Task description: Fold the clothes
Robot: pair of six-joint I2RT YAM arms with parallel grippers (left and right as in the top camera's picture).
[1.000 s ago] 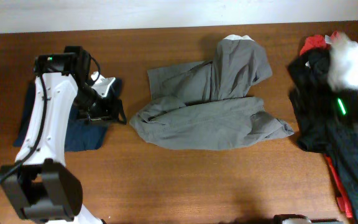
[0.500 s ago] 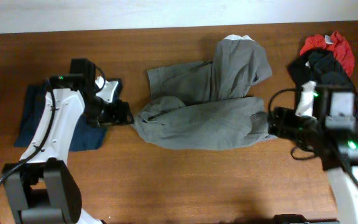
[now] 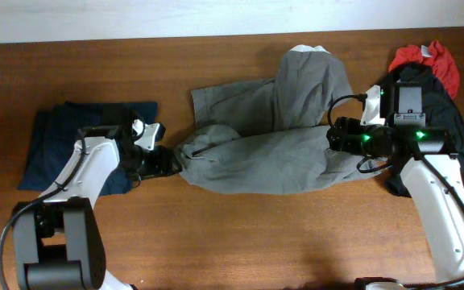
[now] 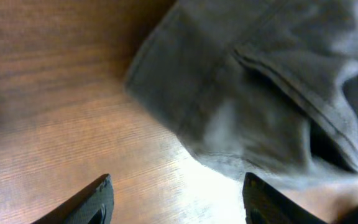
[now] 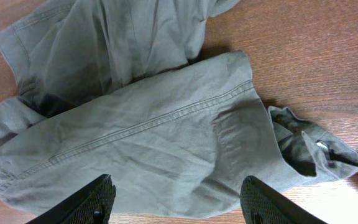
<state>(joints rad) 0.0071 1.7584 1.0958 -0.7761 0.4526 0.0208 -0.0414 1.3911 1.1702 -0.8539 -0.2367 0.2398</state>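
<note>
The clothes, a pair of grey shorts (image 3: 272,137), lie crumpled across the middle of the table, one part folded up toward the far edge. My left gripper (image 3: 167,161) is low at their left edge. In the left wrist view it (image 4: 179,205) stands open over bare wood, with the shorts' hem (image 4: 260,93) just ahead. My right gripper (image 3: 337,137) hovers at the shorts' right end. The right wrist view shows it (image 5: 176,205) open, fingers (image 5: 89,202) spread above the grey cloth (image 5: 154,137), holding nothing.
A dark navy garment (image 3: 63,137) lies flat at the left, partly under my left arm. A pile of black and red garments (image 3: 429,72) sits at the right, behind my right arm. Bare wood (image 3: 248,234) runs along the front of the table.
My left gripper has dropped from beside the navy garment to the shorts' left edge. My right arm has swung in from the black pile to the shorts' right end.
</note>
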